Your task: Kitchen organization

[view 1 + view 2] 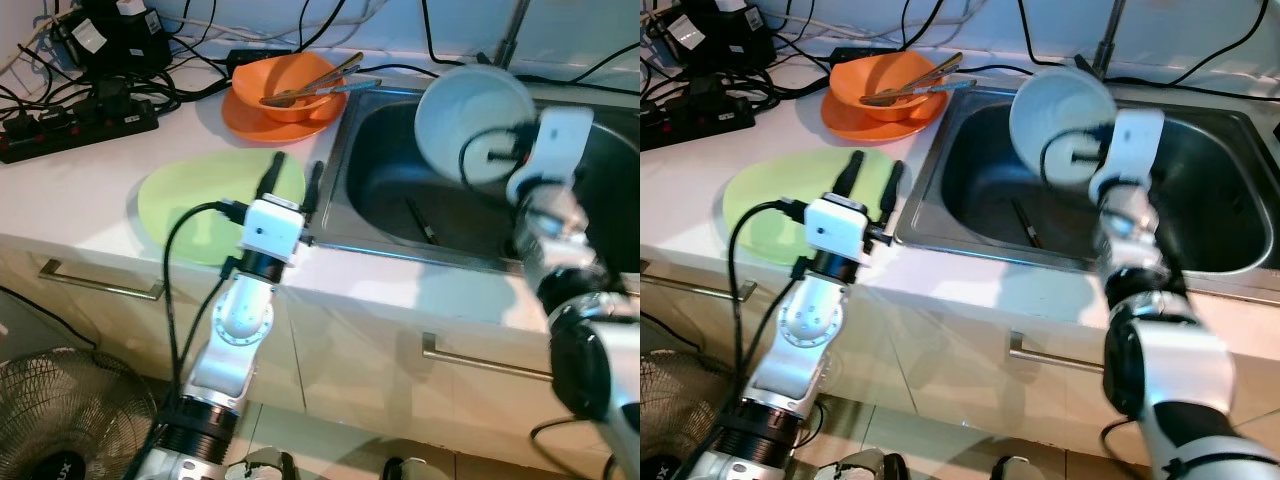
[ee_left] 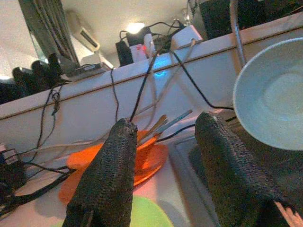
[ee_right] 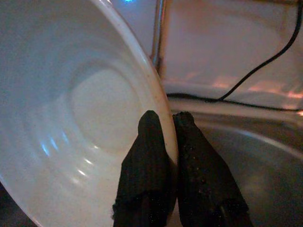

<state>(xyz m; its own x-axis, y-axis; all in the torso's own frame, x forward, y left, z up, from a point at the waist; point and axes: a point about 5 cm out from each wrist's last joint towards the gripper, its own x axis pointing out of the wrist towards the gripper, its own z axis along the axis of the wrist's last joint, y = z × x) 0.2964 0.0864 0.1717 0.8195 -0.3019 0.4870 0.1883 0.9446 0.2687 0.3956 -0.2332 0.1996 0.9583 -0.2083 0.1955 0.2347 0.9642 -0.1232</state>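
My right gripper [image 3: 166, 124] is shut on the rim of a white bowl [image 1: 470, 115], holding it tilted above the steel sink [image 1: 390, 230]. The bowl's rim [image 3: 156, 90] runs between the two black fingers. My left gripper [image 1: 296, 175] is open over the right edge of a light green plate [image 1: 195, 195] on the white counter, holding nothing. An orange bowl [image 1: 290, 85] with utensils in it sits on an orange plate [image 1: 250, 120] at the back of the counter. A dark utensil [image 1: 422, 222] lies in the sink's bottom.
A black power strip [image 1: 80, 125] and tangled cables lie on the counter at the back left. A faucet [image 1: 510, 35] rises behind the sink. Cabinet fronts with metal handles [image 1: 100, 285] are below the counter, and a floor fan [image 1: 50, 415] stands at the lower left.
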